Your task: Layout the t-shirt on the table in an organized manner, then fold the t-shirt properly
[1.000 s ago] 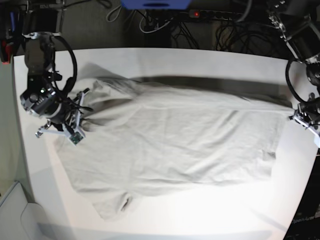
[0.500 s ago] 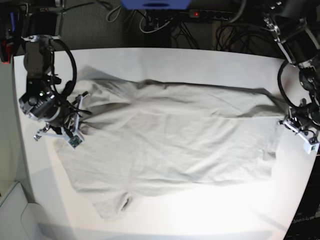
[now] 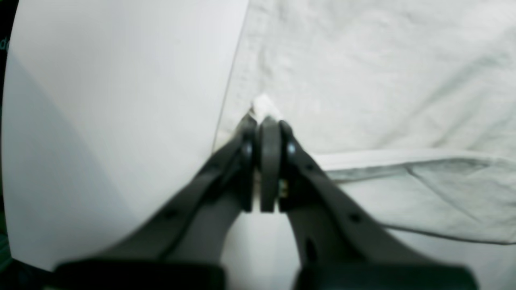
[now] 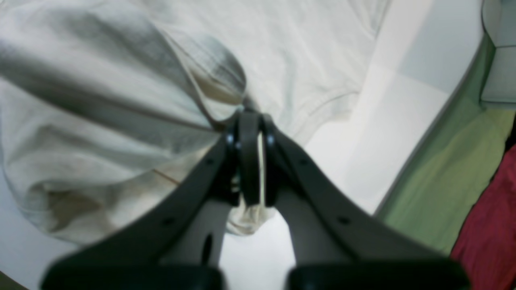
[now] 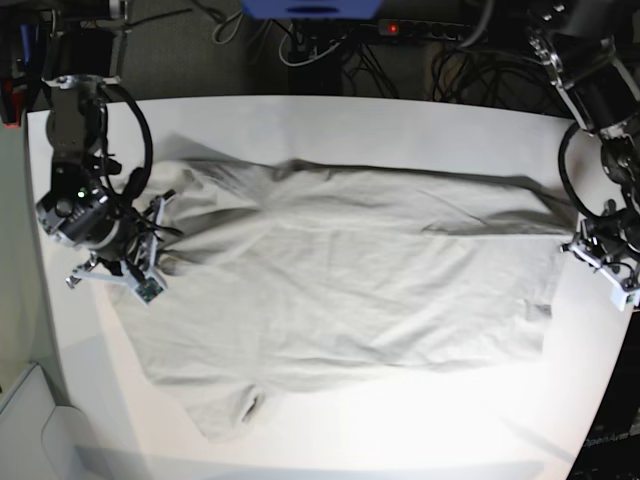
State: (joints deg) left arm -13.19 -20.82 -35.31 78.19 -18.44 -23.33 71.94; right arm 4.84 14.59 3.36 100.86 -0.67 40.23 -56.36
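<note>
The light grey-beige t-shirt (image 5: pixel 340 280) lies spread lengthwise across the white table (image 5: pixel 350 120), with one sleeve at the front left. My left gripper (image 5: pixel 578 243) at the right end is shut on the shirt's hem corner. The left wrist view shows cloth (image 3: pixel 363 72) pinched at the left gripper (image 3: pixel 264 121), clear of the table (image 3: pixel 100 100). My right gripper (image 5: pixel 160 262) at the left end is shut on a bunched fold near the neck. In the right wrist view the cloth (image 4: pixel 121 80) hangs from the right gripper (image 4: pixel 250 121), slightly lifted.
Cables and a power strip (image 5: pixel 400 28) lie beyond the table's far edge. A pale bin (image 5: pixel 30 430) stands off the front left corner. Past the table edge in the right wrist view are a green floor (image 4: pixel 443 173) and a red object (image 4: pixel 492 225).
Both grippers have kept their hold and stayed at about the same height. The shirt's far edge, raised with a dark shadow a second ago, now lies flatter and more stretched.
</note>
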